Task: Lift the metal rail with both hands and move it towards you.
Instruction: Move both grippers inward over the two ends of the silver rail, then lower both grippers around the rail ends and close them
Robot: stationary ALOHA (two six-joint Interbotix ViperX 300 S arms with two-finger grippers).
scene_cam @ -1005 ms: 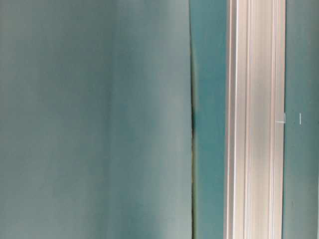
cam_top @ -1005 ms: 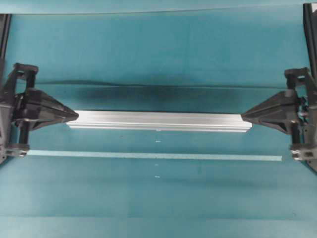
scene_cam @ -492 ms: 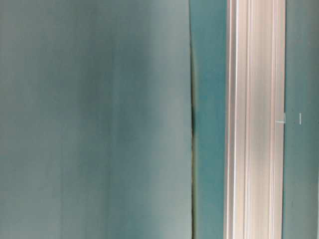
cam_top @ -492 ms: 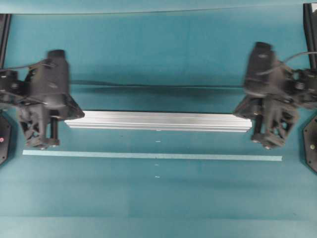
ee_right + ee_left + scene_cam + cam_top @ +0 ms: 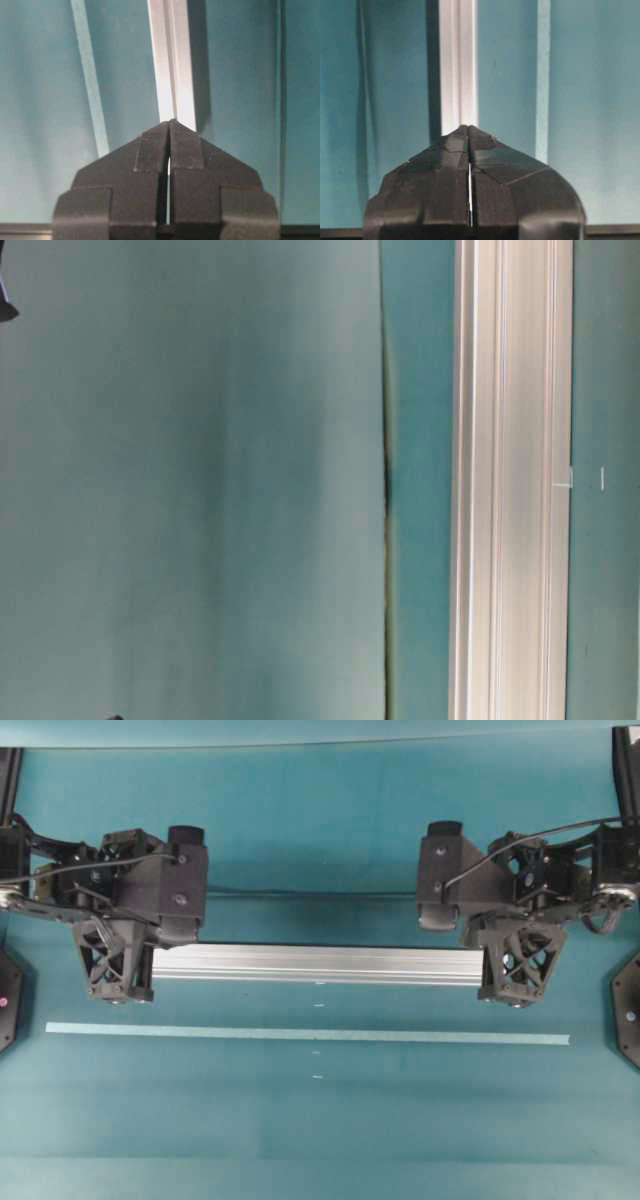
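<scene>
Metal rail (image 5: 318, 964) lying flat near the middle of the desk (image 5: 320, 1120), parallel to the far and near edges, just beyond a thin pale tape strip (image 5: 300, 1034); left gripper (image 5: 469, 128) and right gripper (image 5: 169, 121) each over one rail end, fingers (image 5: 445, 165) pressed together and gripping nothing. Best to open both pairs of fingers first, lower them evenly around the two ends, close at the same time, then lift level. Counted: one rail, one tape strip, two grippers.
</scene>
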